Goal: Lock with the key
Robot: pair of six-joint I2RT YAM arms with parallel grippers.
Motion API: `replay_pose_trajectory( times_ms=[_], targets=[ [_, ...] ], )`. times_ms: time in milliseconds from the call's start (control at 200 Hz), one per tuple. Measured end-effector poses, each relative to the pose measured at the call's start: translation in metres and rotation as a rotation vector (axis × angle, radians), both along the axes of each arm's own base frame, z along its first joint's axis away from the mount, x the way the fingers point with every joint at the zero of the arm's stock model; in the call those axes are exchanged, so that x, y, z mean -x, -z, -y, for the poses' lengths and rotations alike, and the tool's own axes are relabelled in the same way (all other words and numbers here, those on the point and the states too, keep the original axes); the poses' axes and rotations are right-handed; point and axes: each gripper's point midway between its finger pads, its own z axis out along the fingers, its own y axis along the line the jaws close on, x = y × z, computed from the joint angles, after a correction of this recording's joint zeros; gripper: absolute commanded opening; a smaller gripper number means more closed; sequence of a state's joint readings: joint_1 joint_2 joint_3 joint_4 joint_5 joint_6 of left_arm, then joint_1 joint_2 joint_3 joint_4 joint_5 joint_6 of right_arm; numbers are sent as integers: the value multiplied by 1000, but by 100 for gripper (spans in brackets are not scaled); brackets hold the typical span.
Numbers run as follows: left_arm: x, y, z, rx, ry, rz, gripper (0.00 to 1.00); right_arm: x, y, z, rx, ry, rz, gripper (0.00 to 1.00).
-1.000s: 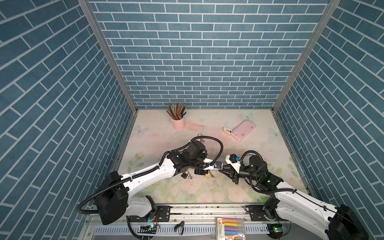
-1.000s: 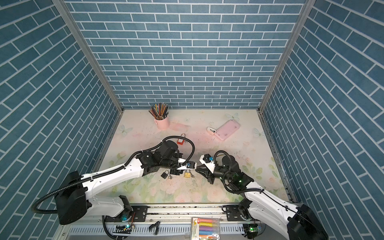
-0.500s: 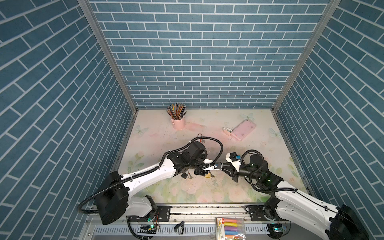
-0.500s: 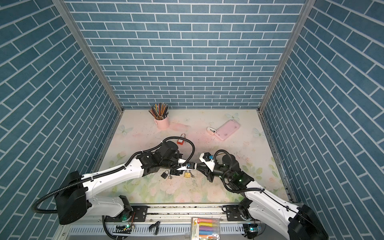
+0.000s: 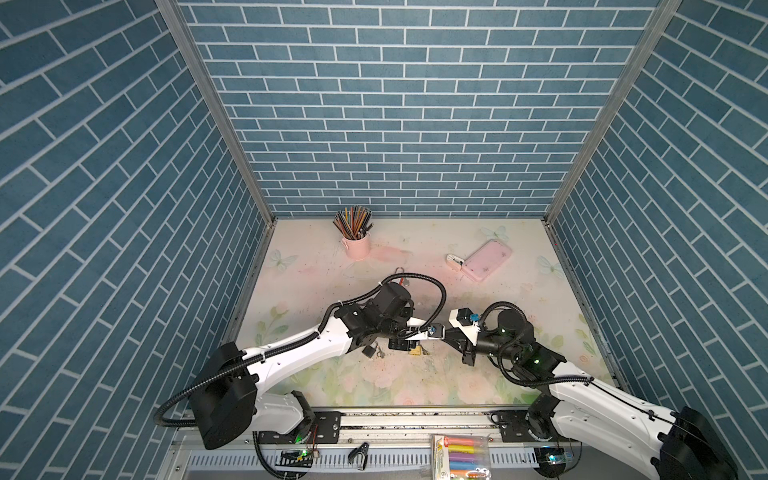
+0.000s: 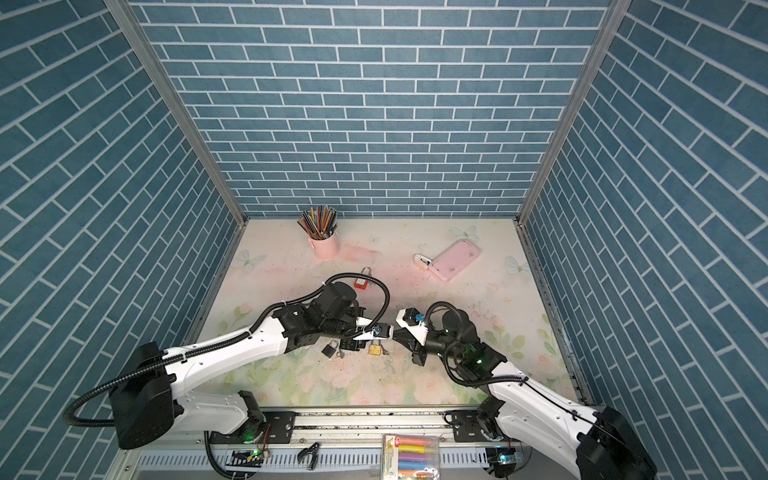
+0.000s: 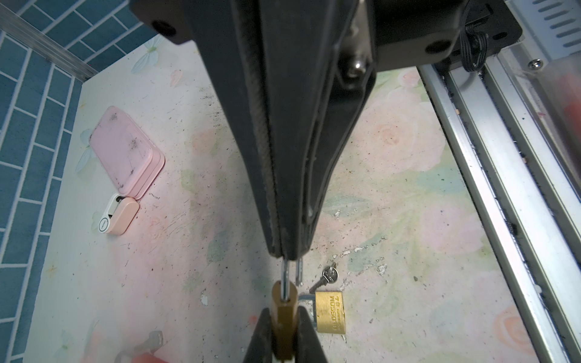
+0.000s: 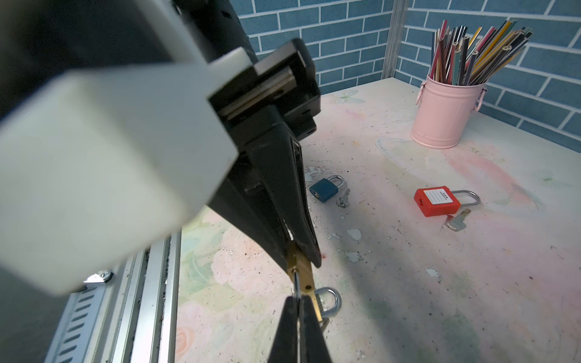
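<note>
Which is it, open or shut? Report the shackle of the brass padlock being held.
Open: one leg of the shackle sits in the held brass padlock, and the other hole is empty.

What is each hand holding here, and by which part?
Both hold one brass padlock. The left hand clamps its body. The right hand pinches the top of its open shackle.

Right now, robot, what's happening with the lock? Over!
Left gripper shut on brass padlock body. Right gripper shut on its shackle. Shackle open, one leg out of its hole. Second padlock, loose key on table nearby, not blocking.
</note>
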State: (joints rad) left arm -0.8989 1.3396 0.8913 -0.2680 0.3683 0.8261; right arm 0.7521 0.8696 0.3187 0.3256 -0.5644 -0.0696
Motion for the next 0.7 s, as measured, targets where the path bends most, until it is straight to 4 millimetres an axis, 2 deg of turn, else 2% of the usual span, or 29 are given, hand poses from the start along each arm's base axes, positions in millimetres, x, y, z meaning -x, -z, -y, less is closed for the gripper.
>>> replay_pose_trajectory(
  times_ms=[125, 375, 700],
  targets=[
    [-1, 1, 0, -13, -10, 19, 0, 1, 2, 1, 16, -7, 17, 0],
    [-15, -1, 1, -26, -78, 114, 0, -7, -4, -1, 39, 16, 22, 0],
    [-13, -1, 3, -14, -70, 108, 0, -8, -6, 1, 37, 30, 32, 0]
  ],
)
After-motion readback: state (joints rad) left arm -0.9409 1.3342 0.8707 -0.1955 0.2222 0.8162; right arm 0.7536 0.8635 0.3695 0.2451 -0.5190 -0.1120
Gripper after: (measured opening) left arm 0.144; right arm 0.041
